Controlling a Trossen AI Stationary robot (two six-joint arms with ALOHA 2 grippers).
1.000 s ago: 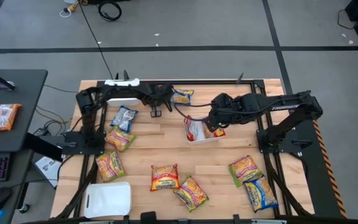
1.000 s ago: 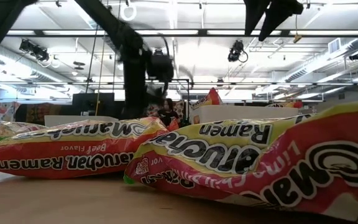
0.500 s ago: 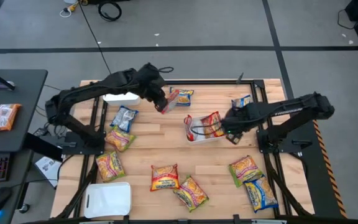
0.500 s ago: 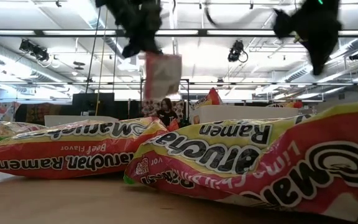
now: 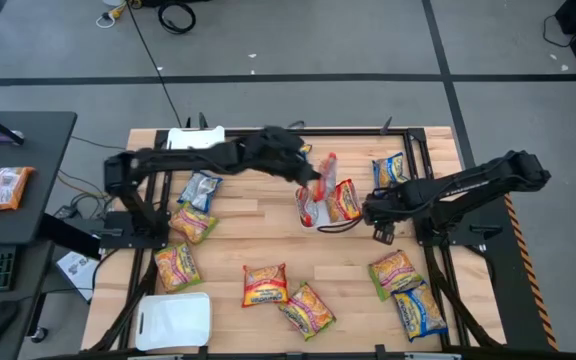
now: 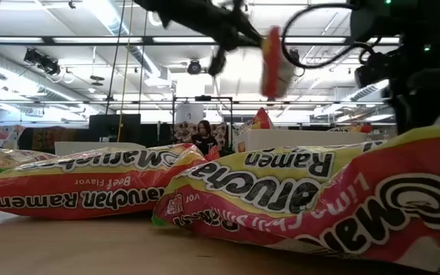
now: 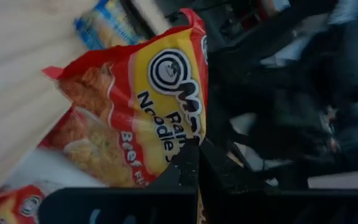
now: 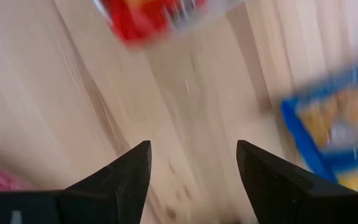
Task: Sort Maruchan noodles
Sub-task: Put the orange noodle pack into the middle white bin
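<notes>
My left gripper hangs over the middle of the table, shut on a red-orange beef Maruchan packet, which also shows in the low view. Just below it sits a white tray holding two red-orange packets. My right gripper is open and empty, low over bare wood right of the tray. Loose packets lie flat on the table: blue ones, yellow ones and red-orange ones. My left gripper pinches the red-orange packet between its two shut fingers at one edge, coming from the table's left, slanting down. The packet is lifted clear of the table and hangs below the fingers, above the tray.
A second white tray lies at the near left corner and a white object at the far left edge. Black frame rails run along the table's sides. Bare wood shows in the middle, near the tray. A person stands in the room beyond.
My left gripper has taken a red-orange packet from the far left part of the table, lifted it clear and carried it right, to above the tray. My right gripper has left a red-orange packet in the tray and drawn back toward the right and near edges.
</notes>
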